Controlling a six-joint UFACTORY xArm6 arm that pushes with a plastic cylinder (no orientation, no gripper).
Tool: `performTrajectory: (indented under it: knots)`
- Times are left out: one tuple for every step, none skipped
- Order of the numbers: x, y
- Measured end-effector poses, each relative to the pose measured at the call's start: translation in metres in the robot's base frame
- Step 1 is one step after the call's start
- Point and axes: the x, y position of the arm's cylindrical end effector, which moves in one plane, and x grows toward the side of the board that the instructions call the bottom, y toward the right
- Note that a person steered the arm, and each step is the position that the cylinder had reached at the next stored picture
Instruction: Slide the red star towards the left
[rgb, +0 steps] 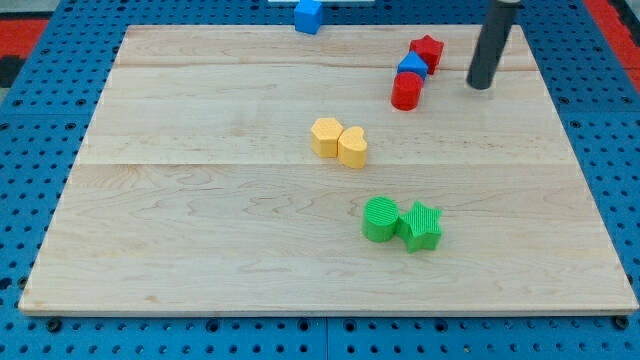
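Observation:
The red star (428, 50) lies near the board's top right. A small blue block (411, 68) touches its lower left side, and a red cylinder (406, 91) sits just below that. My tip (481, 85) rests on the board to the right of the red star, a short gap away and slightly lower in the view. The dark rod rises from it toward the view's top edge.
A blue cube (308, 16) sits at the board's top edge. A yellow hexagon (326, 136) and a yellow heart-like block (352, 147) touch near the middle. A green cylinder (380, 219) and a green star (421, 226) touch lower down. The wooden board (200, 200) lies on a blue pegboard.

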Motion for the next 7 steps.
performTrajectory:
  knots:
    - [-0.036,0.001]
    - [-0.054,-0.039]
    - [-0.054,-0.111]
    - [-0.053,-0.164]
    - [-0.036,-0.180]
    - [-0.035,-0.250]
    - [-0.049,-0.213]
